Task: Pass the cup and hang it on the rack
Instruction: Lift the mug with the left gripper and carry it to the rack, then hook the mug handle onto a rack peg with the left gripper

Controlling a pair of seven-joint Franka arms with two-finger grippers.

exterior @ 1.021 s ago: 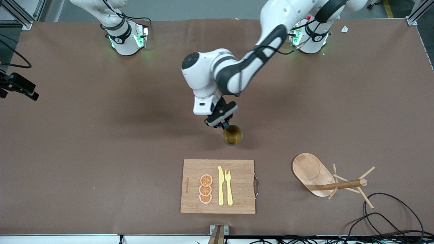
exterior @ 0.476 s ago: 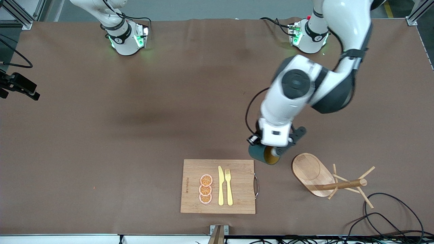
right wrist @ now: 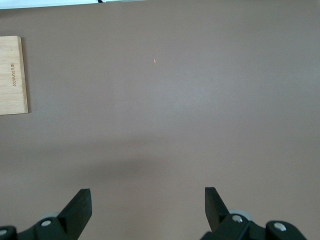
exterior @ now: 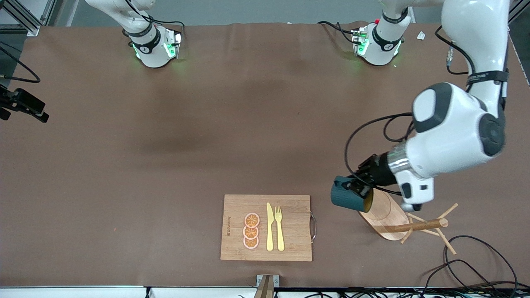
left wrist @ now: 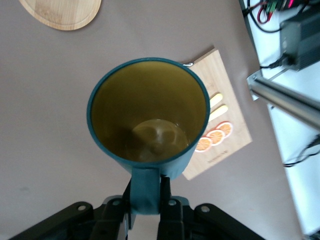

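Observation:
The dark teal cup (exterior: 347,198) with a yellowish inside hangs in the air, tipped on its side, its mouth toward the rack (exterior: 418,226). My left gripper (exterior: 361,188) is shut on the cup's handle and holds it over the edge of the rack's oval base (exterior: 383,211). In the left wrist view the cup (left wrist: 148,112) fills the middle, its handle is clamped in my left gripper (left wrist: 146,192), and the rack's base (left wrist: 62,12) shows at the edge. My right gripper (right wrist: 147,196) is open and empty above bare table; its arm waits.
A bamboo cutting board (exterior: 267,227) with orange slices, a yellow knife and a fork lies near the table's front edge, beside the cup toward the right arm's end. It also shows in the left wrist view (left wrist: 220,145). Black cables (exterior: 468,256) lie near the rack.
My left arm has swung the cup from over the table's middle toward the rack at the left arm's end. The cup has turned from mouth-up onto its side.

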